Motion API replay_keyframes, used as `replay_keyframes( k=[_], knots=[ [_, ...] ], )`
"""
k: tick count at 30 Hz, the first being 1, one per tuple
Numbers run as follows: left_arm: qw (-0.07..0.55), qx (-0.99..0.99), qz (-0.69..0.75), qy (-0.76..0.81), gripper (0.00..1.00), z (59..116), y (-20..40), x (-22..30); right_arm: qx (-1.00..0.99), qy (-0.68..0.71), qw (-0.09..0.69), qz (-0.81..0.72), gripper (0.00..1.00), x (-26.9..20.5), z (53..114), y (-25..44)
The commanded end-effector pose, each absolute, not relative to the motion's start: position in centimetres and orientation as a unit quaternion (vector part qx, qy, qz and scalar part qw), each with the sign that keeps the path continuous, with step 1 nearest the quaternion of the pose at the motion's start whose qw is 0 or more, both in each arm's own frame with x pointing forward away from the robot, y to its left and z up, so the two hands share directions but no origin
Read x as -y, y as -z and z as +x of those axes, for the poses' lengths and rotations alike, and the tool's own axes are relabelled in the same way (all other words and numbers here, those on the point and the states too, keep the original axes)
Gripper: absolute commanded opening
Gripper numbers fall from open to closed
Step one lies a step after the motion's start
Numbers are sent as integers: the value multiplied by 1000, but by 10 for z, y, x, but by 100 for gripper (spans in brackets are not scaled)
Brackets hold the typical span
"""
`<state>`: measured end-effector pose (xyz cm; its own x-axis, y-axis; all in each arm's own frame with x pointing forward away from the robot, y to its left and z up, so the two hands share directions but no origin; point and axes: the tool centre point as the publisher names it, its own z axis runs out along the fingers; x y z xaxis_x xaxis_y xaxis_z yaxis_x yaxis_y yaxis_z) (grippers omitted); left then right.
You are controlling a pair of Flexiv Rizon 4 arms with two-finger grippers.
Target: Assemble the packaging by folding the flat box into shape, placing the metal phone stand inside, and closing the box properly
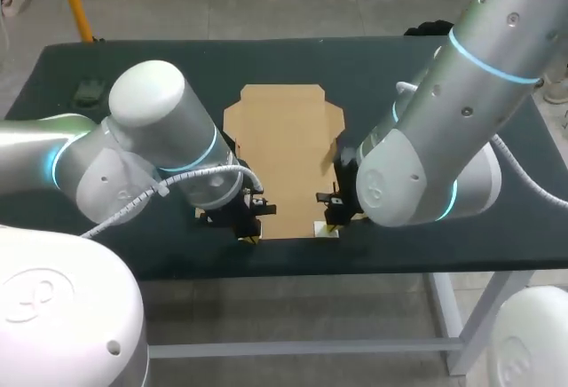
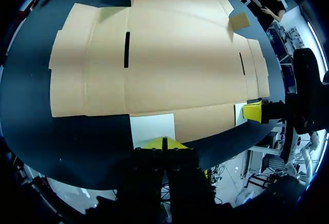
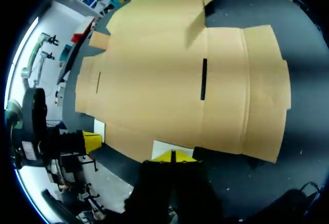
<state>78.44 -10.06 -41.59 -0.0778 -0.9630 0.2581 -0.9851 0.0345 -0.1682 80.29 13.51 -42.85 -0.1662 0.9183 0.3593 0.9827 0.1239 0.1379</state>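
The flat box (image 1: 284, 161) lies unfolded on the dark table (image 1: 133, 76), roughly in the middle, its flaps spread out and one small flap at the far right corner tilted up a little. Two narrow dark slots (image 2: 127, 49) cut through its panels. Both arms reach in to the box's near edge. The left gripper (image 1: 248, 236) sits at the near left corner and the right gripper (image 1: 330, 225) at the near right corner. In the left wrist view the yellow fingertips (image 2: 157, 144) are pressed together with only a thin seam between them, and a white patch (image 2: 152, 129) at the cardboard's edge lies just ahead of them. The right wrist view shows the same: clenched yellow tips just behind a white patch (image 3: 172, 148), with the cardboard stretching away beyond. Whether either pincer actually nips the white patch cannot be told.
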Motion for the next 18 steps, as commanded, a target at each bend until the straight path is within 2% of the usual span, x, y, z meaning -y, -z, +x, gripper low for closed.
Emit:
replay_keyframes(
  k=[1, 18],
  knots=[
    [44, 718, 679, -147, 0, 792, 420, 99, 743, 173, 89, -640, 0, -137, 804, 444],
    [95, 735, 644, -189, 0, 800, 373, 74, 744, 255, 169, -594, 0, -103, 828, 394]
  ],
)
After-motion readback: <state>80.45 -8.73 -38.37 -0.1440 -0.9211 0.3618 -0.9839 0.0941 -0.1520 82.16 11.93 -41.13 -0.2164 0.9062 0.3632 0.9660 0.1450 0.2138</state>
